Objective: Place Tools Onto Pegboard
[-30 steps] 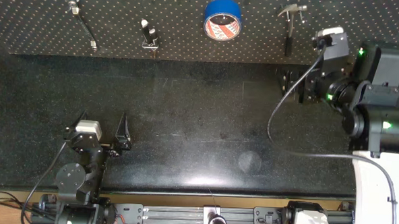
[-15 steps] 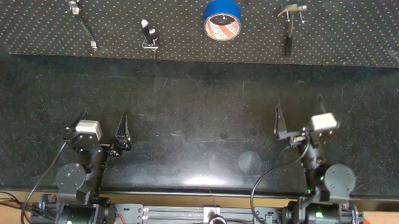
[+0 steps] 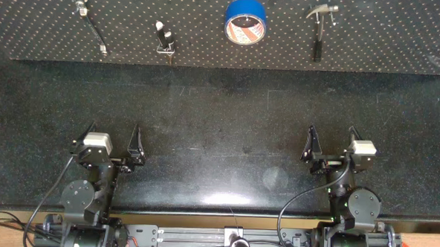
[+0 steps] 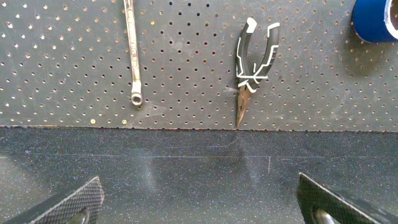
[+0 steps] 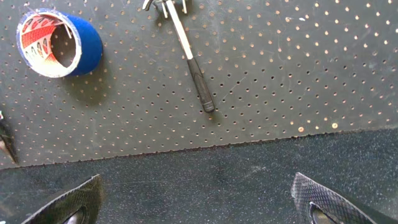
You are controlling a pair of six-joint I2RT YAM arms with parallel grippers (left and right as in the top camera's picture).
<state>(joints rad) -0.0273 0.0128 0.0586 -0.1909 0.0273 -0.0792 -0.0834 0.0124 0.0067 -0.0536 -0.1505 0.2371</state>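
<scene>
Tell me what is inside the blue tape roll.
The blue tape roll shows its red-and-white core lining and, through the hole, dark pegboard. Any hook carrying it is covered by the roll's wall.

Workshop — pegboard [image 3: 208, 48] hung with tools

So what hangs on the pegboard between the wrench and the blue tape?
Only the pliers, nose down, between wrench and tape; left wrist view shows it.
</scene>
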